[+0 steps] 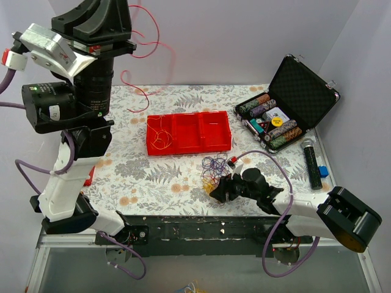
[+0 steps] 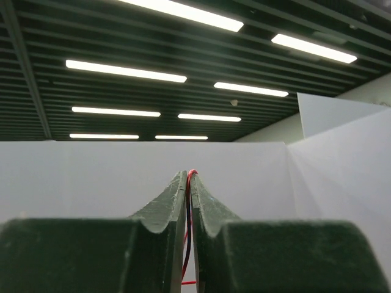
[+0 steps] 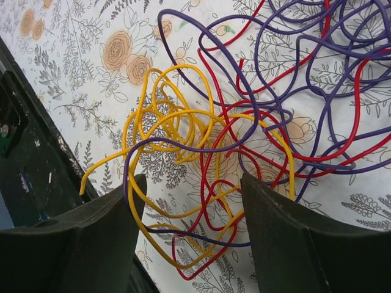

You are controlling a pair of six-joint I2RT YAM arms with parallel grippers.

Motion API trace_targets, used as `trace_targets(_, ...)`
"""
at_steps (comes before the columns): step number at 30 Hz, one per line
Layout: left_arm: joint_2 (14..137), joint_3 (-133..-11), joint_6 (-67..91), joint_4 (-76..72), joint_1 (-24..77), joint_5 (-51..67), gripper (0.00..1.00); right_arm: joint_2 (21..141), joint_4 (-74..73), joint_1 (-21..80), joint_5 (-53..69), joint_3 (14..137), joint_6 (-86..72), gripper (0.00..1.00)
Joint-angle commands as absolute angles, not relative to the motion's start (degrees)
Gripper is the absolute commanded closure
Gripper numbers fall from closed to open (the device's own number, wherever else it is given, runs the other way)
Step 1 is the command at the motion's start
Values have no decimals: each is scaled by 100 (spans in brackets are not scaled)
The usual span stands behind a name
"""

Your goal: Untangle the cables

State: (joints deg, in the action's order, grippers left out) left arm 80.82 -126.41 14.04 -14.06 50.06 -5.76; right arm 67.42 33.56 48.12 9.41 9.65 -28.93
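Note:
The cables lie tangled on the floral table top [image 1: 214, 169]. In the right wrist view they are thin yellow [image 3: 174, 113], red [image 3: 206, 163] and purple [image 3: 244, 85] loops crossing over one another. My right gripper [image 1: 218, 189] [image 3: 192, 192] is open and low over the near edge of the tangle, with yellow and red loops between its fingers [image 3: 119, 210]. My left gripper [image 1: 125, 9] [image 2: 188, 178] is raised high and shut on a red wire [image 2: 192, 173], which hangs in loops [image 1: 148, 43] above the table's back. One yellow wire [image 1: 160, 138] lies in the red tray.
A red three-compartment tray [image 1: 215, 145] sits mid-table. An open black case of poker chips [image 1: 302, 85] stands at the back right, with a black cylinder [image 1: 313, 163] and a small blue object [image 1: 323, 171] beside it. A small red object [image 1: 89, 179] lies by the left arm.

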Motion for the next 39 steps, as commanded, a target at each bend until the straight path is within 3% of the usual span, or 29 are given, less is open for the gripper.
trace_targets(1,8244,-12876,975,-1821,5027,-914,94,6627,3059,4843,826,1028,-2874,27)
trace_targets(19,7119,-9125,738,-2206,5027,-1582,94,5704,2611,4843,677,1046,-2786,36)
trace_targets(39,7690,-8174,747,-2707,4904,-1863,97,5247,2461,4843,457,826,-2830,38)
